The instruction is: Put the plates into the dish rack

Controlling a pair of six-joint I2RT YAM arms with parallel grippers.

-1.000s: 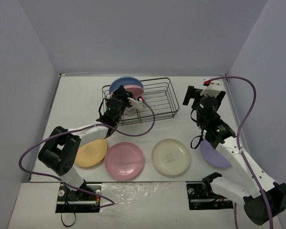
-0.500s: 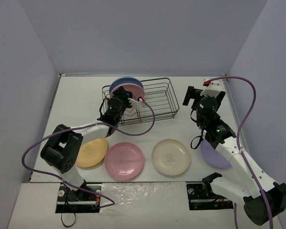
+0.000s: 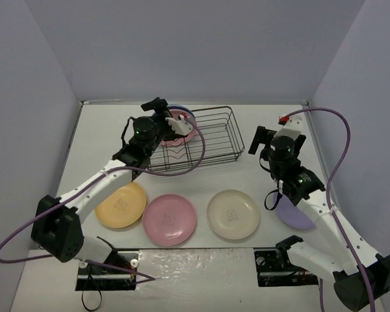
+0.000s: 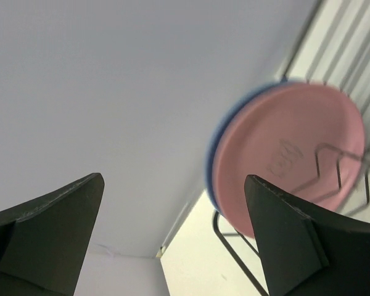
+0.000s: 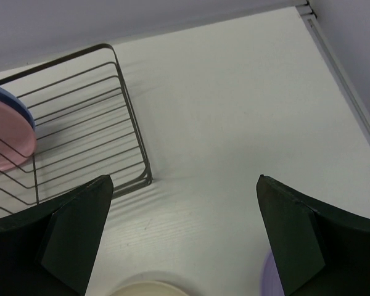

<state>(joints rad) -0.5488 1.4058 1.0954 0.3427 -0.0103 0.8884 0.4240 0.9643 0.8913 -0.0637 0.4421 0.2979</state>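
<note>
Two plates (image 4: 287, 151) sit in the dish rack (image 3: 216, 138) — four outside.

Place: we take it for a robotics lab test booth.
Walls: we see plain grey panels (image 3: 182, 45) on three sides.
Table: we see a white top (image 3: 104, 130), with the left arm (image 3: 94, 188) and right arm (image 3: 315, 205) bolted at its near edge.

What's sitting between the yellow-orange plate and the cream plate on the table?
A round matte pink plate lies flat between the yellow-orange plate and the cream plate; the top external view shows it.
</note>
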